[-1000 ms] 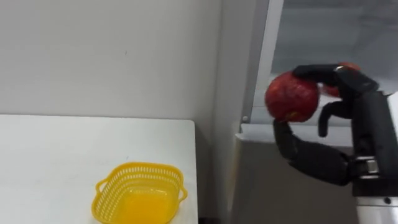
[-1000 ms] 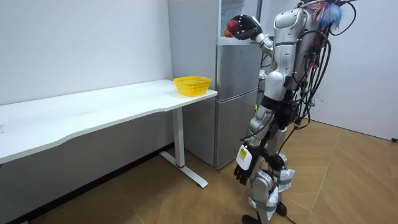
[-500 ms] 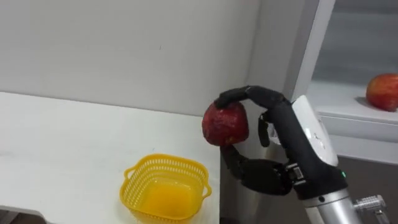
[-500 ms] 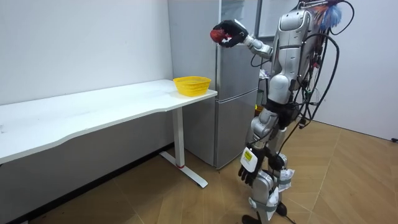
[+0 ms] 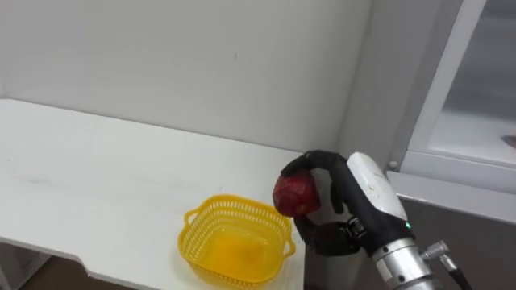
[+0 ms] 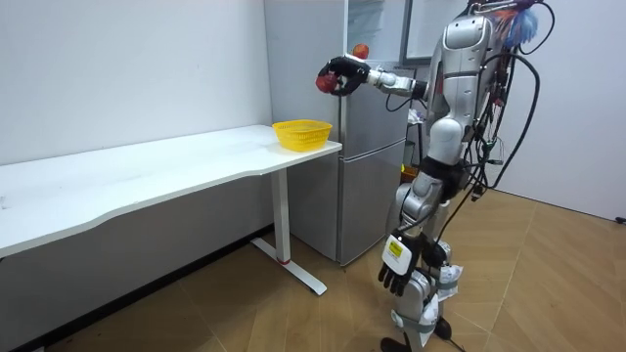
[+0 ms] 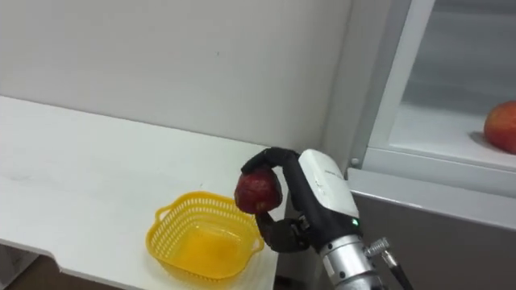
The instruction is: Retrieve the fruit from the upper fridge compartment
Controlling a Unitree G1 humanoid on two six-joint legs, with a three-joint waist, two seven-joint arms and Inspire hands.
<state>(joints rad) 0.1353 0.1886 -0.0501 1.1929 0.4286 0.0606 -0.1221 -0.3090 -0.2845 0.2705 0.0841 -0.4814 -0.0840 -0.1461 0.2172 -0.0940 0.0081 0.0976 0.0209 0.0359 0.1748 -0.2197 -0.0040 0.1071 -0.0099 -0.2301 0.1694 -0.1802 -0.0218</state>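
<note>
A humanoid robot stands in front of a grey fridge (image 6: 377, 147), with a long white table (image 5: 97, 177) just beside the fridge on the room view's left. Its right arm reaches out toward the table, and the right hand (image 5: 348, 201) has its dark fingers and thumb curled around a red apple (image 5: 296, 194), gripping it from above and below. The apple sits at the fingertip end of the hand, with the palm behind it. It is held in the air, higher than a yellow mesh basket (image 5: 192, 242) that stands on the table's end nearest the fridge, and it hangs over the basket's fridge-side rim without touching it. A second red apple (image 7: 501, 127) lies on the pale shelf (image 7: 435, 129) of the open upper fridge compartment. The left hand (image 6: 396, 277) hangs down beside the robot's thigh with loose fingers, holding nothing.
</note>
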